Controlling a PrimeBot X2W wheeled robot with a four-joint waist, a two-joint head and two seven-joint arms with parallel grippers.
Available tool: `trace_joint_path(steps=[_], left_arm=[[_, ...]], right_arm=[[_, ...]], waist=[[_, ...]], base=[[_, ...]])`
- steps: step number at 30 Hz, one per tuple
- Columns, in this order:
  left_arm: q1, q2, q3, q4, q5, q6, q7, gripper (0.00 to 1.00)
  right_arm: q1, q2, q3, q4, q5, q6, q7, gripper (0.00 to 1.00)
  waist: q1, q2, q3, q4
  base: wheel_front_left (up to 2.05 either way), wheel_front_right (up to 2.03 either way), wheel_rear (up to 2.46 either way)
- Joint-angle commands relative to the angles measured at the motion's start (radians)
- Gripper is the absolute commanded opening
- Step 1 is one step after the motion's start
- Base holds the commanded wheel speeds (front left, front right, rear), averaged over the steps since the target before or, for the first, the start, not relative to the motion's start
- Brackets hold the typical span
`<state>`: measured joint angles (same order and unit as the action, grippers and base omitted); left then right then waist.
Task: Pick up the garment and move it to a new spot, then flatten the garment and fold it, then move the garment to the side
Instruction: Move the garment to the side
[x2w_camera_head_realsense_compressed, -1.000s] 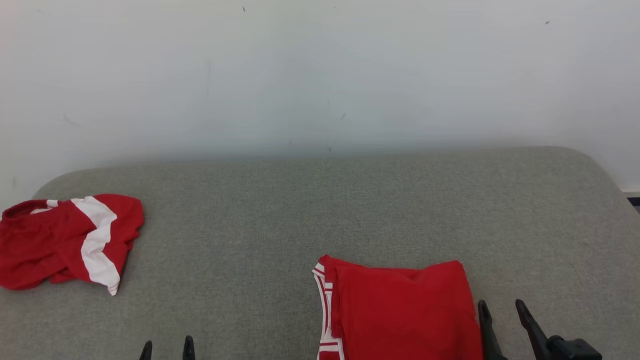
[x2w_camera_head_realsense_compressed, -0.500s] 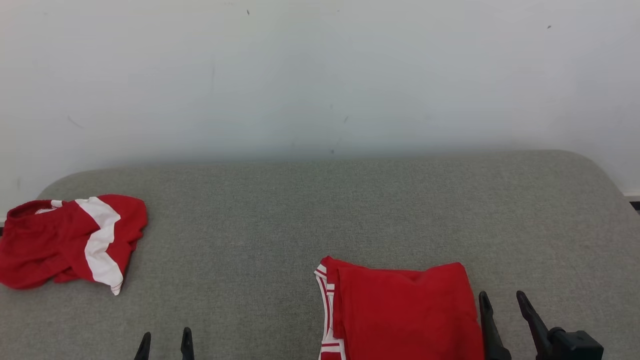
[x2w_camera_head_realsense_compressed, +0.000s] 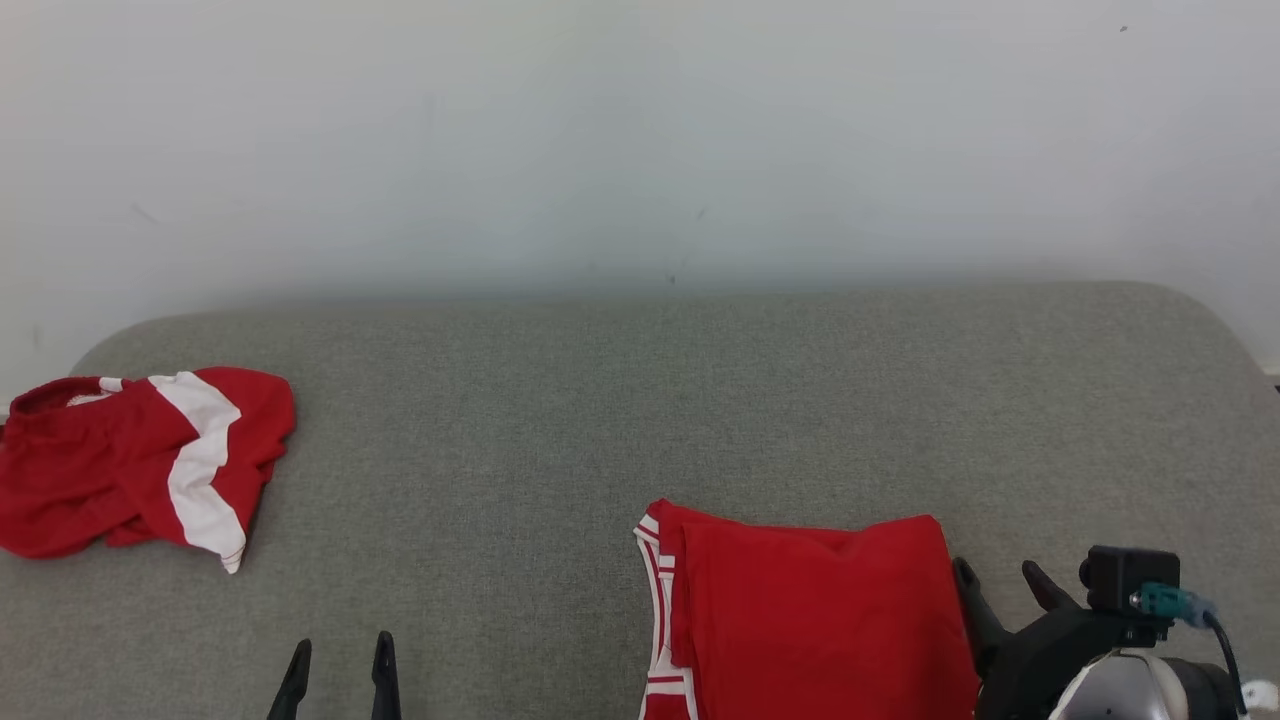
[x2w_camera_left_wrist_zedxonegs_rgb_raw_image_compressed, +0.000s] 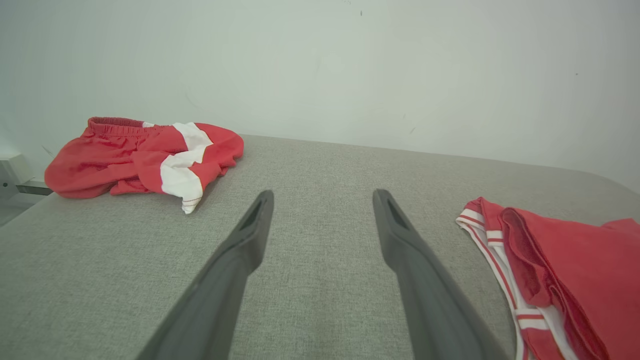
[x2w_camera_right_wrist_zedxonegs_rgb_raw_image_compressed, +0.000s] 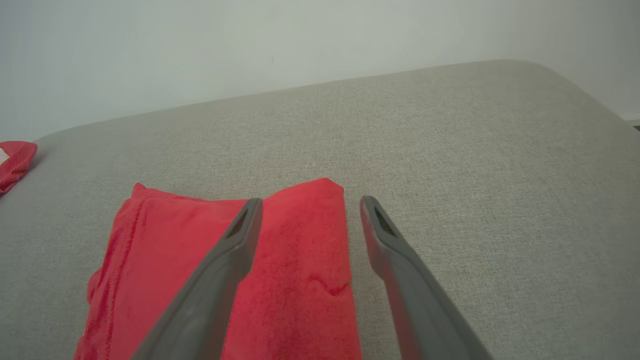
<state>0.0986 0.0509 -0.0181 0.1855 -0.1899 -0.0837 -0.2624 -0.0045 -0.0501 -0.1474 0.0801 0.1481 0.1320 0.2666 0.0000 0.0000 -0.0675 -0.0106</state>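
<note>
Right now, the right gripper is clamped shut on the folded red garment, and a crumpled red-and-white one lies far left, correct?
Not quite. The right gripper is open, its fingers spread at the folded red garment's edge, clamping nothing; the right wrist view shows it. The crumpled red-and-white one does lie far left.

Your left gripper (x2w_camera_head_realsense_compressed: 343, 645) sits low at the lower left of the head view. Just its two dark fingers (x2w_camera_head_realsense_compressed: 384, 660) rise from the bottom edge, spread wide apart, pointing forward, with nothing between them. Your right gripper (x2w_camera_head_realsense_compressed: 996, 568) reaches further in at the lower right, jaws equally wide and empty, fingers leaning up and slightly leftward. Behind it you can see the dark wrist (x2w_camera_head_realsense_compressed: 1050, 640), a black camera block (x2w_camera_head_realsense_compressed: 1125, 580) with a teal plug (x2w_camera_head_realsense_compressed: 1165, 600), and the pale forearm (x2w_camera_head_realsense_compressed: 1120, 695).
</note>
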Motion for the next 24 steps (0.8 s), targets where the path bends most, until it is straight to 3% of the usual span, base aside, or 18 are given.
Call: trace_joint_path(steps=[1, 5, 10, 14, 24], left_arm=[[-0.017, -0.001, -0.005, -0.003, -0.011, 0.004, -0.003, 1.00], [-0.028, -0.001, -0.024, 0.006, -0.020, 0.003, -0.003, 1.00], [-0.036, -0.001, -0.051, 0.011, -0.022, 0.003, -0.003, 1.00], [-0.037, -0.001, -0.056, 0.015, -0.016, 0.001, -0.003, 1.00], [-0.071, -0.001, -0.048, -0.012, -0.010, -0.003, -0.003, 1.00]], right_arm=[[-0.033, 0.000, -0.031, 0.004, -0.010, -0.002, 0.136, 1.00], [-0.066, 0.001, -0.071, 0.027, -0.040, -0.002, 0.359, 1.00], [-0.072, -0.004, -0.104, 0.040, -0.056, -0.002, 0.506, 1.00], [-0.083, -0.019, -0.109, 0.063, -0.059, -0.002, 0.559, 1.00], [-0.149, -0.074, -0.082, 0.166, -0.061, -0.002, 0.574, 1.00]], waist=[[0.0000, 0.0000, 0.011, 0.003], [0.0000, 0.0000, 0.022, 0.020], [0.0000, 0.0000, 0.032, 0.057], [0.0000, 0.0000, 0.048, 0.081], [0.0000, 0.0000, 0.122, 0.119]], base=[[0.00, 0.00, 0.00], [0.00, 0.00, 0.00], [0.00, 0.00, 0.00], [0.00, 0.00, 0.00], [0.00, 0.00, 0.00]])
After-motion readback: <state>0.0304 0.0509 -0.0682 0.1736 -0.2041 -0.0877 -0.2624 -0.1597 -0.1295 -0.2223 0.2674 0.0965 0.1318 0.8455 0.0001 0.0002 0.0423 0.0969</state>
